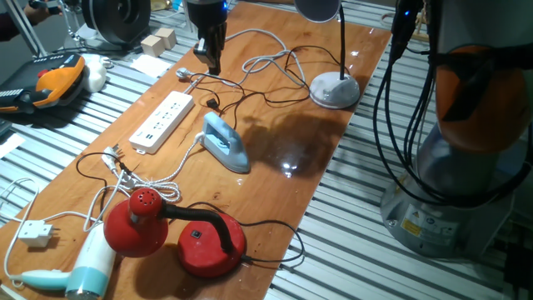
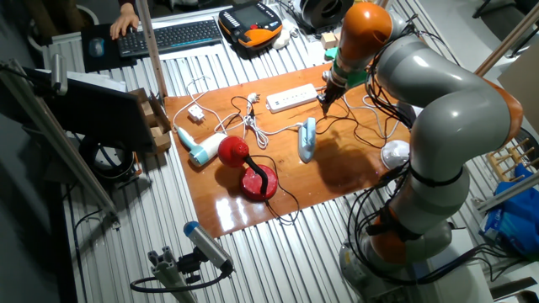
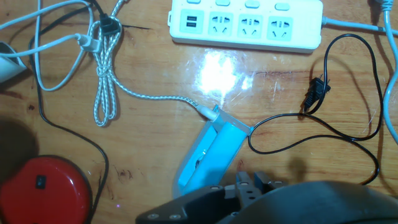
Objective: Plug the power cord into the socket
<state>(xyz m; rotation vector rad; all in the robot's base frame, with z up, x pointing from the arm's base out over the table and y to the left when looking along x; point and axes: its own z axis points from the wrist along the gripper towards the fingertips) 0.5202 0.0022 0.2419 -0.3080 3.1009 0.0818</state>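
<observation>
Gripper (image 1: 208, 60) hovers above desk (image 1: 316, 150), holding nothing; it is closed. Power cord plug (image 3: 316, 93) lies on desk just below socket (image 3: 247, 23), beside blue iron (image 3: 211, 152).

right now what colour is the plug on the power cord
Black plug, clearest in the hand view.

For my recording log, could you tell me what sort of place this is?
Probably a robotics lab: a wooden tabletop sits on a slotted metal bench, with a teach pendant and keyboard nearby, and household test items like a power strip laid out.
</observation>
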